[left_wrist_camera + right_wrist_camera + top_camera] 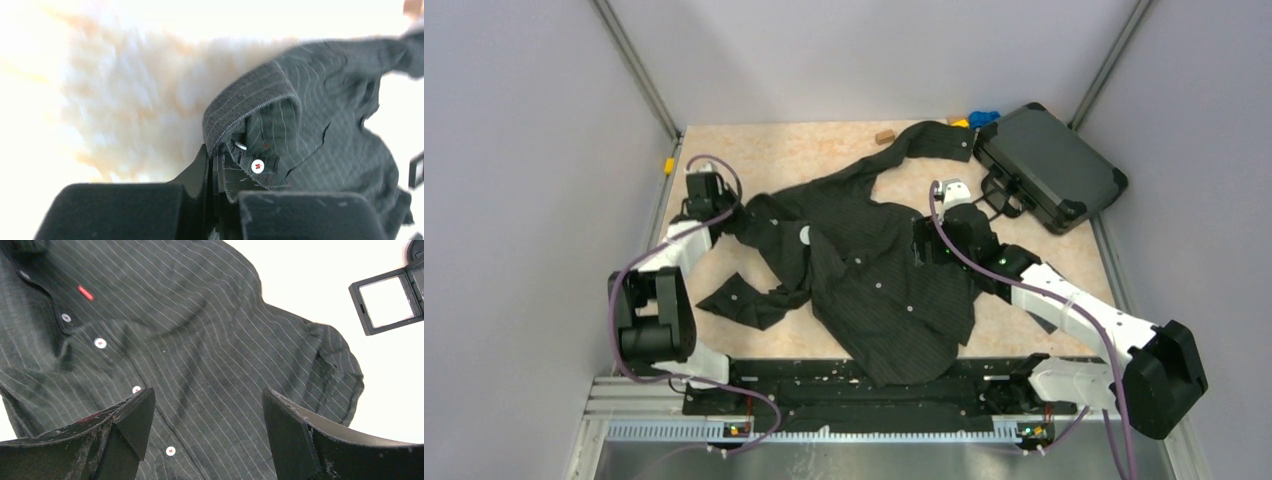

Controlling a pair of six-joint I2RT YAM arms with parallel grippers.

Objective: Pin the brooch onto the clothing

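One surface (804, 150): beige, filling the middle of the top view and carrying everything below.
Shirt (874, 290): spread front-up across the centre, with one sleeve running to the upper right and the hem toward the bottom edge. It probably lies flat so that a panel is open for pinning.
Case (1049, 165): dark and hard, at the upper right, just beside the sleeve end and off the working area.
Right pincer (207, 400): jaws wide and holding nothing, hovering over the button front, right of centre in the top view. I judge it is free for the fine work.
Left pincer (220, 172): closed on a fold of shirt edge near the collar, upper left in the top view. It is pulling the cloth above the table, likely to shift it.
Brooch (804, 235): a pale round dot on the shirt, left of centre in the top view and between the two pincers. It is larger than the buttons, so I take it for the brooch. Neither pincer holds it, and I cannot tell whether it is pinned or loose.
Tag (85, 292): red, upper left of the right wrist view, near the collar.
Buttons (100, 342): white, in a line down the front.
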